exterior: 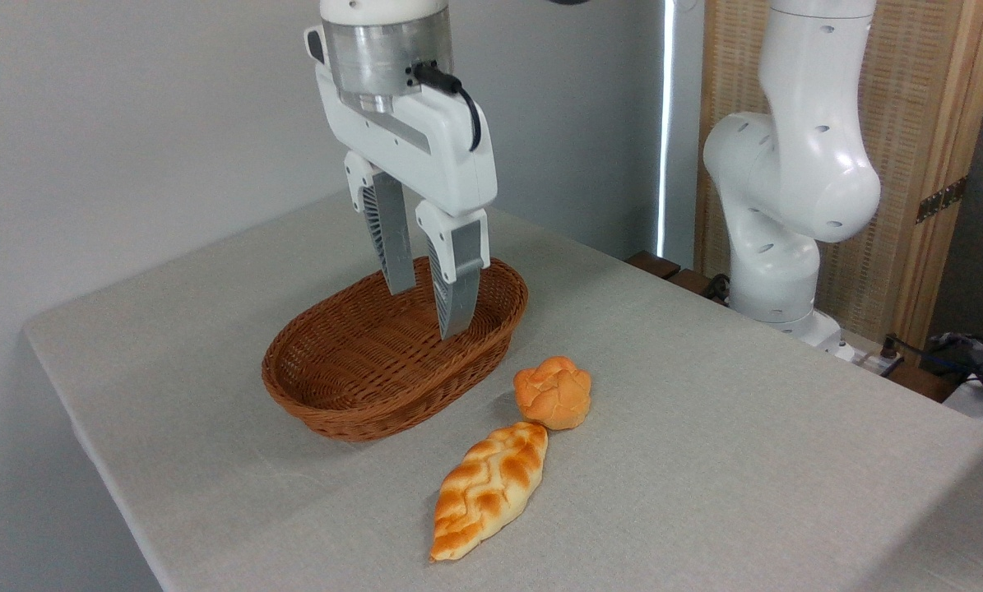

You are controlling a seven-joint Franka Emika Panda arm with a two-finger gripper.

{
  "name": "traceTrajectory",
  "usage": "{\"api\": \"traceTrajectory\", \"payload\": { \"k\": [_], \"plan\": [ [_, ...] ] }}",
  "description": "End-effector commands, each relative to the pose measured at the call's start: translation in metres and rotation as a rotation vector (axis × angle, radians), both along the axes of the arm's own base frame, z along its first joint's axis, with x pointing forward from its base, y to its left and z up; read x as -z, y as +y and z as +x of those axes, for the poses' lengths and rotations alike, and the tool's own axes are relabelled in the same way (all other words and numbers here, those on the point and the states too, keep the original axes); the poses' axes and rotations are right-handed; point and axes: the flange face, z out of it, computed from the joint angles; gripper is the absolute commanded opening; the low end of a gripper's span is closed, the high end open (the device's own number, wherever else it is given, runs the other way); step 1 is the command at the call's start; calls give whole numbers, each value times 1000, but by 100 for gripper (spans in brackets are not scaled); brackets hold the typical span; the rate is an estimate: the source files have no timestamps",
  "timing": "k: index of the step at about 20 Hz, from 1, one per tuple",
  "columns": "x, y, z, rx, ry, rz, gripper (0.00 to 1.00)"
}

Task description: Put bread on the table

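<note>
The bread (pixel 552 392), a small round golden-orange bun with a cracked, segmented top, is shown resting on the table (pixel 746 460), just beside the right end of the basket (pixel 351 395) and apart from its rim. A long braided loaf (pixel 489 490) is laid nearer the front edge of the table, its upper tip touching or nearly touching the bun. The brown oval wicker basket is set toward the middle of the grey cloth, with nothing visible inside it. The gripper (pixel 427 308) is held above the basket's interior, pointed downward; its two ribbed fingers (pixel 392 238) are fully parted and nothing is held between them. The fingertips are seen against the basket's inner wall, and it cannot be told whether they clear the rim. The white arm base (pixel 775 279) is mounted past the far right edge of the table, before a wooden panel (pixel 911 148).
</note>
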Motion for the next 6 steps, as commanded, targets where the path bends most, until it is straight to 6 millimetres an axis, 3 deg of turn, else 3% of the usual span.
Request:
{"api": "traceTrajectory", "payload": {
  "k": [1, 6],
  "plan": [
    [-8, -4, 1, -15, -22, -8, 100],
    [-4, -2, 4, -20, -16, -12, 100]
  ]
}}
